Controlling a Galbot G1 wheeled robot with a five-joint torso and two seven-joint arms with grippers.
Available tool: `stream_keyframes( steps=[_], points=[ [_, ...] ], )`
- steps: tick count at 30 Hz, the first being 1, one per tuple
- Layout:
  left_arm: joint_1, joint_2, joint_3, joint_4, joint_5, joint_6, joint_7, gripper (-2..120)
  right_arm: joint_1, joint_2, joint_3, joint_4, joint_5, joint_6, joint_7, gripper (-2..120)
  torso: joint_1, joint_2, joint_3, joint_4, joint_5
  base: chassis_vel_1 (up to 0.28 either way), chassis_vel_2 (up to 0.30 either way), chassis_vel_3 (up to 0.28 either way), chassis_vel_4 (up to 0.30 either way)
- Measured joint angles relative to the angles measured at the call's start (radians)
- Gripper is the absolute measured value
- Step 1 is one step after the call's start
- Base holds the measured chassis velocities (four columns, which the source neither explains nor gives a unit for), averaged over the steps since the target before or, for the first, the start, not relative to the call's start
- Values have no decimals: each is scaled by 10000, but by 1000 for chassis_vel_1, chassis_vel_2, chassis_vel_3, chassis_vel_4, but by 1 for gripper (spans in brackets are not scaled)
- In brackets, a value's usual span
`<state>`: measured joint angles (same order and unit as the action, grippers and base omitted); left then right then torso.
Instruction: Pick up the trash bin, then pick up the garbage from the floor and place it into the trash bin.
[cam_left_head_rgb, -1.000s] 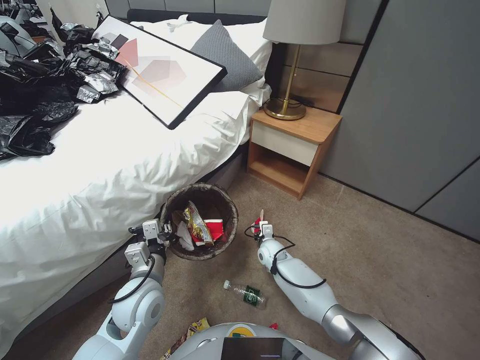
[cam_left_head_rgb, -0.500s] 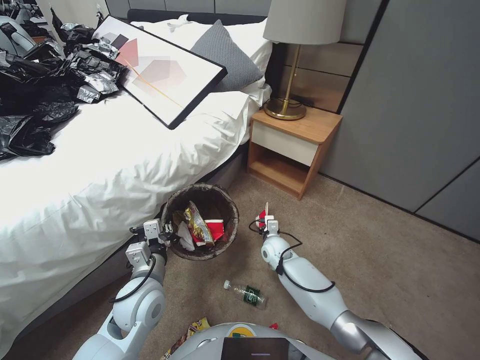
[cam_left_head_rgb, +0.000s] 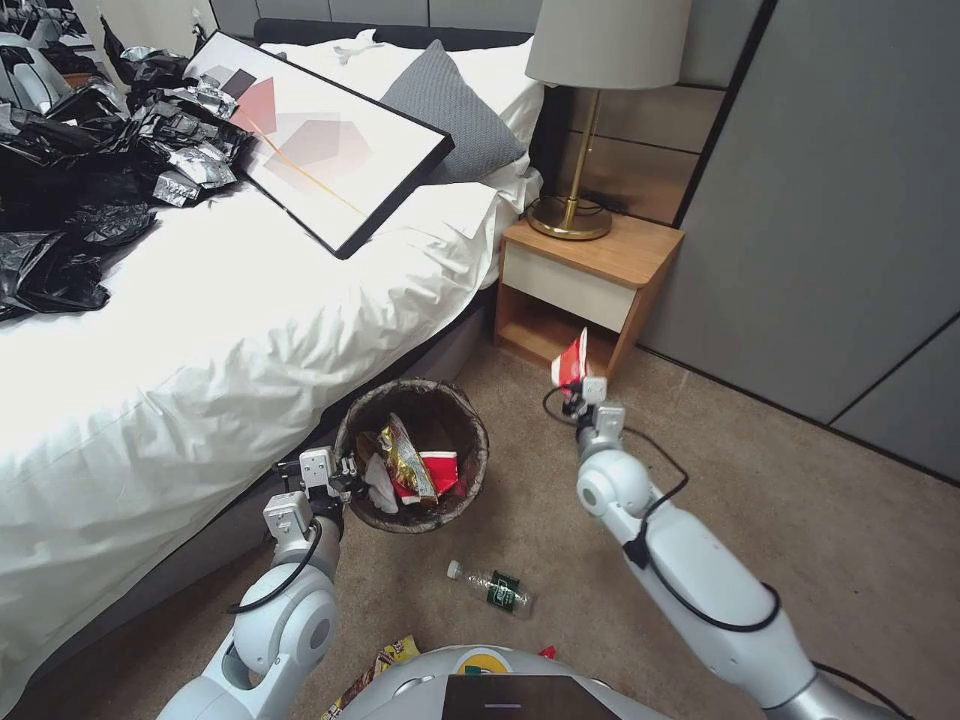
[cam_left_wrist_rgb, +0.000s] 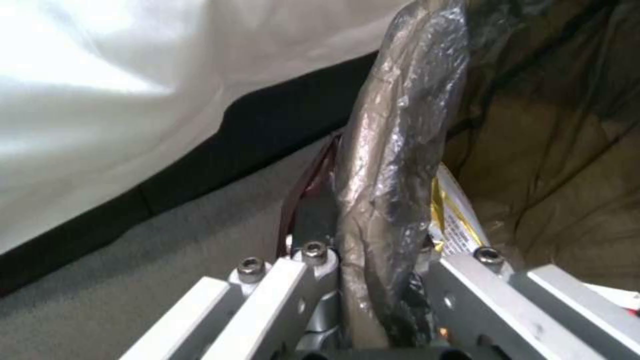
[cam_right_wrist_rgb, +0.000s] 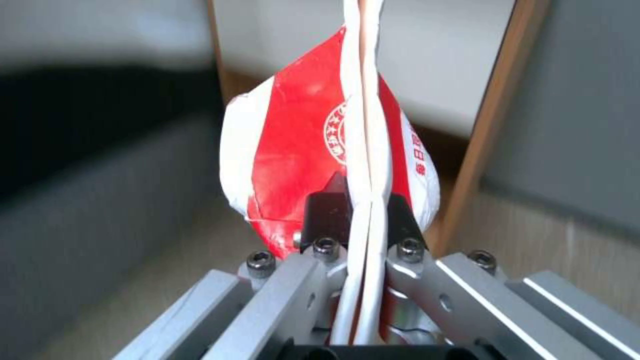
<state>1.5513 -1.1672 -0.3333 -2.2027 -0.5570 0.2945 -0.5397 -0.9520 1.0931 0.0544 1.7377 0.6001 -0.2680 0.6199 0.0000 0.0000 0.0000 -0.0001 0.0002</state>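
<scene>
my right gripper (cam_left_head_rgb: 577, 392) pinches a crushed red-and-white paper cup (cam_left_head_rgb: 571, 362) mid-frame; my left gripper (cam_left_head_rgb: 345, 470) clamps the trash bin (cam_left_head_rgb: 412, 455)'s crinkly, liner-wrapped rim.

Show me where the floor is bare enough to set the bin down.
Widest bare carpet lies between the right arm, the nightstand and the grey wall. Crowded: the strip by the bed, holding the trash bin, a bottle and a snack bag near the base.
</scene>
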Motion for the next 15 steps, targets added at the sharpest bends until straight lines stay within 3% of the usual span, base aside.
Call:
stream_keyframes(
  steps=[2, 10, 13, 15],
  points=[
    [37, -4, 40, 22, 43, 8, 6, 4, -26, -330, 281, 949, -177, 124, -12, 0, 0, 0, 0, 2, -2, 0, 0, 0, 0],
    [48, 2, 60, 71, 59, 42, 15, 4, 1, -1060, 700, 2741, -149, 481, -337, 0, 0, 1, 0, -1, 0, 0, 0, 0, 0],
    [36, -43, 183, 142, 90, 76, 16, 4, -24, -1715, 912, 4287, 125, 933, -1125, 0, 0, 1, 0, 0, -3, 0, 0, 0, 0],
    [22, -74, 229, 172, 117, 90, 16, 4, -36, -1910, 918, 4674, 223, 1146, -1459, 0, -1, 1, 0, 0, -1, 0, 0, 0, 0]
  ],
)
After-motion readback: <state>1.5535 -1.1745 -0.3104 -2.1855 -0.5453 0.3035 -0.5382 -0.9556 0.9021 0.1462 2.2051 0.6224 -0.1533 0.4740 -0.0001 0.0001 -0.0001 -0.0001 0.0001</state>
